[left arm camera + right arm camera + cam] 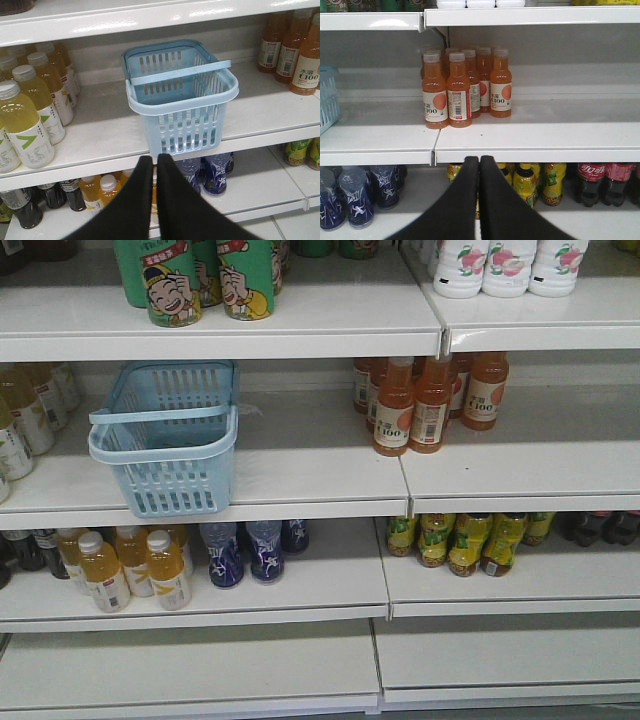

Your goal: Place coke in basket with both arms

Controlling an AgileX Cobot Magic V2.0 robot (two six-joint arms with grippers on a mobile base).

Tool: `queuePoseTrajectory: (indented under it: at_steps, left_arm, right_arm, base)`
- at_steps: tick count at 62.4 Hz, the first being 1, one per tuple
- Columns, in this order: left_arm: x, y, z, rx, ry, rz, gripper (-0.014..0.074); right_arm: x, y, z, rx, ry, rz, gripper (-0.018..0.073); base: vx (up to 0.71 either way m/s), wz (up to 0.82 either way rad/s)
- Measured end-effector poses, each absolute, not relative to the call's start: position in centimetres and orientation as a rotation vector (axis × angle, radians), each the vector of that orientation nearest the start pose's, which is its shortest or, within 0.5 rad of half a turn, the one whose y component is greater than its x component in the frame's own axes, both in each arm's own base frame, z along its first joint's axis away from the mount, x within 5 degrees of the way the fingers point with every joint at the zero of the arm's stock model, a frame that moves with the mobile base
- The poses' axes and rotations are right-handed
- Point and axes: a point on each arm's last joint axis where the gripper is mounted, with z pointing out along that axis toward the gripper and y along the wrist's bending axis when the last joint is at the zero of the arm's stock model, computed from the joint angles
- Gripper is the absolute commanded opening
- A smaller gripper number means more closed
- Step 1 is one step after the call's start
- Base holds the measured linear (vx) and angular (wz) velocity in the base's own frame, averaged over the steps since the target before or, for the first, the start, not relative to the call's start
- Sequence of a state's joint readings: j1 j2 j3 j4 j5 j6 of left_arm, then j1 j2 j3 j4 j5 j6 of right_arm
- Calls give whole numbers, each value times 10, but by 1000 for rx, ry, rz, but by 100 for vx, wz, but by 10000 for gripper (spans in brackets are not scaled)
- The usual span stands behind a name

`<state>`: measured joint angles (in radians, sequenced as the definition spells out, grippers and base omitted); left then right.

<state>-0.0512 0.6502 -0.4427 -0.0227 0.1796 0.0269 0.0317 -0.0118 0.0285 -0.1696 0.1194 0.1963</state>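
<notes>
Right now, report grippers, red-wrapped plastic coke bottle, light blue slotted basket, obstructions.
Left gripper, right gripper shut, empty. Coke bottles on lower shelf, untouched. Basket on middle shelf, nothing inside. Yellow bottles beside coke.

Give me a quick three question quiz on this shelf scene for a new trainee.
1. True or false: the basket already holds a bottle.
2. The coke stands: A beside the basket, B on the shelf below the orange-drink bottles, C on the top shelf.
3. Fill in: the left gripper and right gripper each have jaws ____.
Key: 1 false; 2 B; 3 shut.
</notes>
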Motion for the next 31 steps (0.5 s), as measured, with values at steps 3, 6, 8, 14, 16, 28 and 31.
queuePoseTrajectory:
  at_steps: [3, 6, 8, 14, 16, 28, 31]
  left_arm:
    - [137, -7, 289, 55, 1870, -36, 61]
    - [137, -7, 289, 55, 1870, -36, 77]
    - [137, -7, 289, 55, 1870, -36, 90]
    - [137, -7, 289, 55, 1872, -36, 132]
    - [137, -7, 289, 55, 1872, -36, 150]
    - [137, -7, 289, 55, 1871, -36, 254]
    - [137, -7, 289, 55, 1870, -36, 277]
  right_arm:
    - [57, 0, 194, 13, 1618, 30, -10]
    - [57, 0, 194, 13, 1618, 30, -10]
    - [57, 0, 194, 13, 1618, 30, -10]
    - [57, 0, 194, 13, 1618, 30, -10]
    - [57, 0, 194, 13, 1618, 30, -10]
    - [57, 0, 194, 13, 1618, 30, -10]
    - [57, 0, 194, 13, 1618, 30, -10]
  base:
    - [0, 0]
    - [0, 0]
    - [0, 0]
    - [0, 0]
    - [0, 0]
    - [0, 0]
    - [0, 0]
